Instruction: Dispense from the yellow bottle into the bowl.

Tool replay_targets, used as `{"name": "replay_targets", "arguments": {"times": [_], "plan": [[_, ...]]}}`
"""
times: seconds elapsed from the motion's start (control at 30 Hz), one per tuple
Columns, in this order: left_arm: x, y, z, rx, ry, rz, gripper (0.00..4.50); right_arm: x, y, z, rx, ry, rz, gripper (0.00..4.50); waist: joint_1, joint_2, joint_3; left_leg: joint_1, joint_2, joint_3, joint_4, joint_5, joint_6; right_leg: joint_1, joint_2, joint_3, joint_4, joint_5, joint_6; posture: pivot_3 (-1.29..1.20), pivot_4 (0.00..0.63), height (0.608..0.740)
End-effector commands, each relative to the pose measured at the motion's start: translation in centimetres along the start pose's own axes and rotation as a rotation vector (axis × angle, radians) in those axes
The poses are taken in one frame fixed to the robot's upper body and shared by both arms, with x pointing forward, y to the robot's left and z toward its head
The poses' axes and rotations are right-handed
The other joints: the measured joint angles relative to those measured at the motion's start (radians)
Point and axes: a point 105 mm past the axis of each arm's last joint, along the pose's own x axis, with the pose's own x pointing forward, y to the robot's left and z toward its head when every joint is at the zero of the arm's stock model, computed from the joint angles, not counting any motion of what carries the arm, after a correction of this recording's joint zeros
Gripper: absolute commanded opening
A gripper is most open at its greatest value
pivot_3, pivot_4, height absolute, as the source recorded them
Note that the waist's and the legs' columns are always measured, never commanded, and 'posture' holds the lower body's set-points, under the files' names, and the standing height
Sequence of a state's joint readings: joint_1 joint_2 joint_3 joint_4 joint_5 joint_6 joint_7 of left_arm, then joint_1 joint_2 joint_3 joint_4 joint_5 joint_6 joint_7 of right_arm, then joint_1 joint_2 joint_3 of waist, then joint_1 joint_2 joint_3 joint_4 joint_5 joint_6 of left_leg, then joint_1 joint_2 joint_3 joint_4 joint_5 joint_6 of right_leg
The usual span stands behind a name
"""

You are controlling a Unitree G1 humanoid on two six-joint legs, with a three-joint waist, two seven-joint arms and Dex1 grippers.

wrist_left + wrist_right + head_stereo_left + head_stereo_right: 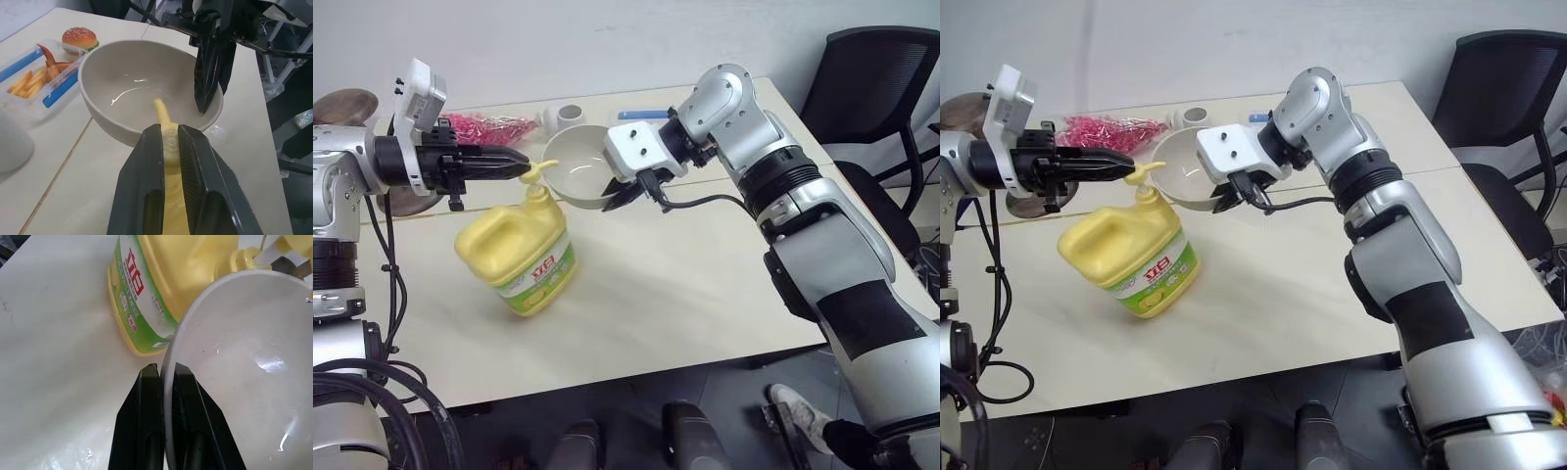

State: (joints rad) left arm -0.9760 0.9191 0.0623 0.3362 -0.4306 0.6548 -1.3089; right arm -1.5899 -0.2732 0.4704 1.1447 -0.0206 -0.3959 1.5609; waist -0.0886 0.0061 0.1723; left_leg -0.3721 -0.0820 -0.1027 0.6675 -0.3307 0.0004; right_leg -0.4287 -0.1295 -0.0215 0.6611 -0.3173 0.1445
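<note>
The yellow bottle (514,255) stands on the table, its pump nozzle (546,166) reaching over the rim of the bowl (573,171). My left gripper (521,167) lies level and shut, its fingertips (151,147) on top of the pump head. The pale bowl is tilted and held off the table beside the bottle. My right gripper (617,199) is shut on the bowl's rim, which runs between its fingers (146,396). In the right wrist view the bottle's green label (142,308) sits just beyond the bowl (244,347). A little liquid glints inside the bowl (132,90).
A white cup (570,115), a pink bundle (484,125) and a blue item (641,115) sit at the table's far side. A clear box of toy fries (39,73) and a toy burger (79,36) lie past the bowl. A black chair (881,88) stands at right.
</note>
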Motion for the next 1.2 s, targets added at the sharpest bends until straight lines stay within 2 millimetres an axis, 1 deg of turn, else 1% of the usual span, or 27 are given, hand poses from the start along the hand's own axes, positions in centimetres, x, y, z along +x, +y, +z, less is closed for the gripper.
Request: {"name": "replay_targets", "arguments": {"times": [0.03, 0.13, 0.23, 0.37, 0.8, 0.93, 1.1, 1.2], "plan": [[-0.7, 0.1, 0.0, 0.038, 0.021, 0.034, 0.56, -1.0, -0.5, 1.3, -0.067, 0.008, 0.021, 0.00, 0.000, 0.000, 0.000, 0.000, 0.000, 0.000, 0.000, 0.000, 0.000, 0.000, 0.000, 0.000, 0.000, 0.000, 0.000, 0.00, 0.150, 0.740], [-0.2, 0.1, -0.8, 0.048, 0.045, 0.026, 0.56, -1.0, -0.5, 1.3, -0.066, 0.008, 0.020, 0.00, 0.000, 0.000, 0.000, 0.000, 0.000, 0.000, 0.000, 0.000, 0.000, 0.000, 0.000, 0.000, 0.000, 0.000, 0.000, 0.00, 0.150, 0.740], [0.3, 0.5, -1.6, 0.037, 0.071, 0.036, 0.56, -1.0, -0.6, 1.3, -0.067, 0.010, 0.019, 0.00, 0.000, 0.000, 0.000, 0.000, 0.000, 0.000, 0.000, 0.000, 0.000, 0.000, 0.000, 0.000, 0.000, 0.000, 0.000, 0.00, 0.150, 0.740], [0.6, 0.7, -3.0, 0.012, 0.127, 0.028, 0.56, -1.0, -0.7, 1.4, -0.072, 0.016, 0.021, 0.00, 0.001, 0.000, 0.000, 0.000, 0.000, 0.000, 0.001, 0.000, 0.000, 0.001, 0.000, 0.000, 0.000, 0.000, 0.000, 0.00, 0.150, 0.740], [0.6, 0.5, -7.2, -0.029, 0.288, -0.010, 0.56, -0.9, -0.9, 1.8, -0.084, 0.009, 0.019, 0.00, 0.001, 0.000, 0.000, 0.002, 0.000, 0.000, 0.001, 0.000, 0.000, 0.003, 0.000, 0.000, 0.000, 0.000, 0.000, 0.00, 0.150, 0.740], [0.6, 0.7, -8.5, -0.035, 0.344, -0.004, 0.56, -0.8, -1.0, 2.1, -0.087, 0.000, 0.017, 0.00, 0.002, 0.005, -0.010, 0.003, 0.000, 0.000, 0.001, 0.000, 0.000, 0.003, 0.000, 0.000, 0.000, 0.000, 0.000, 0.00, 0.150, 0.740], [0.4, 1.1, -9.3, -0.038, 0.388, -0.002, 0.56, -0.7, -1.1, 2.3, -0.091, -0.011, 0.017, 0.00, 0.002, 0.008, -0.015, 0.004, -0.001, 0.000, -0.001, 0.000, 0.000, 0.005, 0.000, 0.001, 0.000, 0.000, 0.000, 0.00, 0.150, 0.740], [0.5, 1.4, -9.2, -0.027, 0.378, 0.002, 0.56, -0.6, -1.0, 2.3, -0.090, -0.015, 0.018, 0.00, 0.003, 0.008, -0.015, 0.005, -0.001, 0.000, -0.001, 0.000, 0.000, 0.005, 0.000, 0.002, 0.000, 0.000, 0.000, 0.00, 0.150, 0.740]]}}
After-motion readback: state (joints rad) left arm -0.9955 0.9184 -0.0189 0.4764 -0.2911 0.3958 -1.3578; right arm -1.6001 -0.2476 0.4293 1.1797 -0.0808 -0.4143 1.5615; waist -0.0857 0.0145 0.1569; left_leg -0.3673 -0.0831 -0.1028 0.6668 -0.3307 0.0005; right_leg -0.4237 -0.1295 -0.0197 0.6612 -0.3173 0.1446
